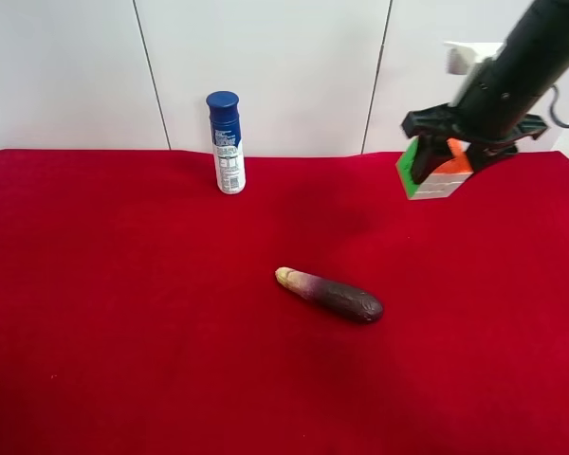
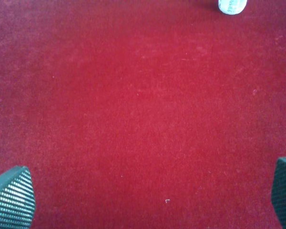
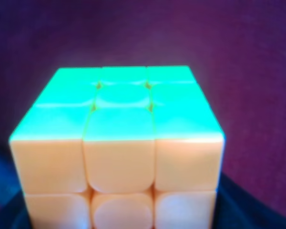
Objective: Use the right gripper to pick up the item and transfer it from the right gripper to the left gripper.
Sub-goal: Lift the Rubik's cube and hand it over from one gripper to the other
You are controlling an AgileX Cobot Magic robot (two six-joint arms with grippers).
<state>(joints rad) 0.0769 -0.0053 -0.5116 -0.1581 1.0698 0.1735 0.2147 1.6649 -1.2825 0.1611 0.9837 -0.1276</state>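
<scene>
The puzzle cube (image 1: 433, 171), showing green, orange and white faces, hangs in the air above the red cloth at the exterior high view's right. My right gripper (image 1: 460, 150), a black claw on a thick black arm, is shut on it from above. The cube fills the right wrist view (image 3: 119, 148), green and orange faces showing; the fingers barely show there. My left gripper (image 2: 148, 200) is open and empty over bare red cloth; only its two ribbed fingertips (image 2: 12, 198) show. The left arm is out of the exterior high view.
A blue-capped white can (image 1: 227, 142) stands upright at the back of the red table (image 1: 123, 313); its base shows in the left wrist view (image 2: 232, 5). A dark purple eggplant-like object (image 1: 332, 295) lies near the middle. A white wall stands behind.
</scene>
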